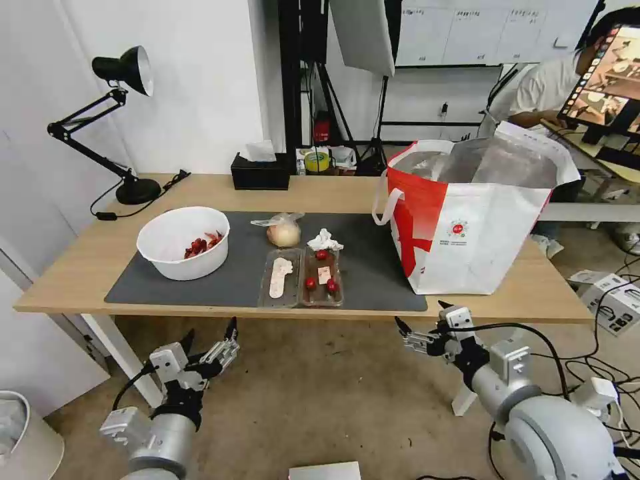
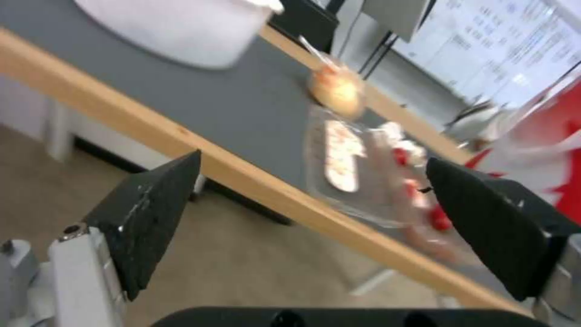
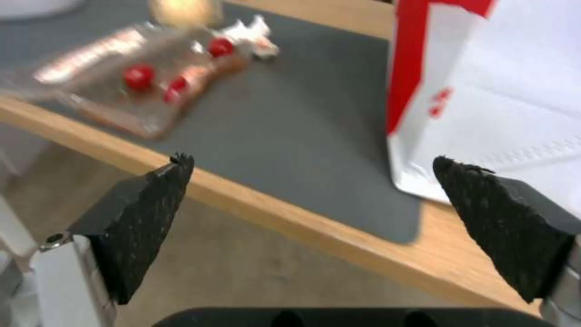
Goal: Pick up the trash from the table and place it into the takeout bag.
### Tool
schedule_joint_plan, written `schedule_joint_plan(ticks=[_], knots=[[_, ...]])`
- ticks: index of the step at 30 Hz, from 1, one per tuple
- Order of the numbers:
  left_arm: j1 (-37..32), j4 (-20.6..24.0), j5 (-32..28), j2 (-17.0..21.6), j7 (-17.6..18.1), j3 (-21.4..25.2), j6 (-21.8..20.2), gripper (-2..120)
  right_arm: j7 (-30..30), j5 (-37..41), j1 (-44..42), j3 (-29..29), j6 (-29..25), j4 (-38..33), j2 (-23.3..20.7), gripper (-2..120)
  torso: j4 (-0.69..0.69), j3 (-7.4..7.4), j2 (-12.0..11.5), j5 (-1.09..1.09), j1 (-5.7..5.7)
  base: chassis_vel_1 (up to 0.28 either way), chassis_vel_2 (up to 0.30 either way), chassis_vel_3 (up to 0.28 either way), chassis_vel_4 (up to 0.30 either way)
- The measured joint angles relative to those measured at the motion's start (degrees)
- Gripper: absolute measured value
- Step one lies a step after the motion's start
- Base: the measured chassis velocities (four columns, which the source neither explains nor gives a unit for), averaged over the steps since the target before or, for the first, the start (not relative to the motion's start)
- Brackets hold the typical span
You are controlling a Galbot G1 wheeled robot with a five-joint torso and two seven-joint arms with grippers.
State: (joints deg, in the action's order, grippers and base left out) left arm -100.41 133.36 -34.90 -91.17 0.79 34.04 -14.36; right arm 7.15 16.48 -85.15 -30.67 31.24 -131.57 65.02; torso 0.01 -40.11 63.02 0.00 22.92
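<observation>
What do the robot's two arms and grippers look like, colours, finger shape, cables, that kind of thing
Both arms are silver-grey metal cylinders with black joint sections and boxy pale grey wrist blocks. The left gripper and right gripper each carry two black, wedge-shaped fingers tapering to points, with a rough textured inner face, mounted on light metal brackets with small screws. Black cables loop along each forearm.

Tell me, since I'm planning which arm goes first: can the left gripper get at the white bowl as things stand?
Probably yes. The left gripper hangs open in front of the table's front edge, and the white bowl sits on the mat near that edge on the same side, with nothing standing between them. It is already above the height of the tabletop.
</observation>
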Motion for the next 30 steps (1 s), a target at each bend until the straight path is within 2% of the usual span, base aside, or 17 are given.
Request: schedule_joint_plan(ticks=[2, 11, 21, 30], knots=[[0.5, -0.5, -3.0, 0.0, 0.4, -0.7, -0.8, 100, 0.1, 1.4, 0.5, 0.4, -0.6, 0.1, -0.1, 100, 0.0, 0.0, 0.0, 0.0, 0.0, 0.0, 0.0, 0.0, 0.0], [1.8, -2.6, -8.9, 0.0, 2.5, -2.8, -1.8, 100, 0.2, 2.4, 1.1, 0.8, -1.8, 0.6, -0.2, 100, -0.01, 0.0, 0.0, 0.0, 0.0, 0.0, 0.0, 0.0, 0.0], [7.4, -3.6, -21.9, 0.2, 11.4, -3.9, -5.4, 100, 0.2, 2.1, 1.9, 1.8, -2.5, 2.1, 0.3, 100, -0.01, 0.0, 0.0, 0.0, 0.0, 0.0, 0.0, 0.0, 0.0], [11.2, -3.5, -26.9, 3.0, 17.9, -5.7, -7.2, 100, 0.0, 1.8, 2.1, 2.1, -2.5, 2.5, 0.3, 100, -0.01, 0.0, 0.0, 0.0, 0.0, 0.0, 0.0, 0.0, 0.0]])
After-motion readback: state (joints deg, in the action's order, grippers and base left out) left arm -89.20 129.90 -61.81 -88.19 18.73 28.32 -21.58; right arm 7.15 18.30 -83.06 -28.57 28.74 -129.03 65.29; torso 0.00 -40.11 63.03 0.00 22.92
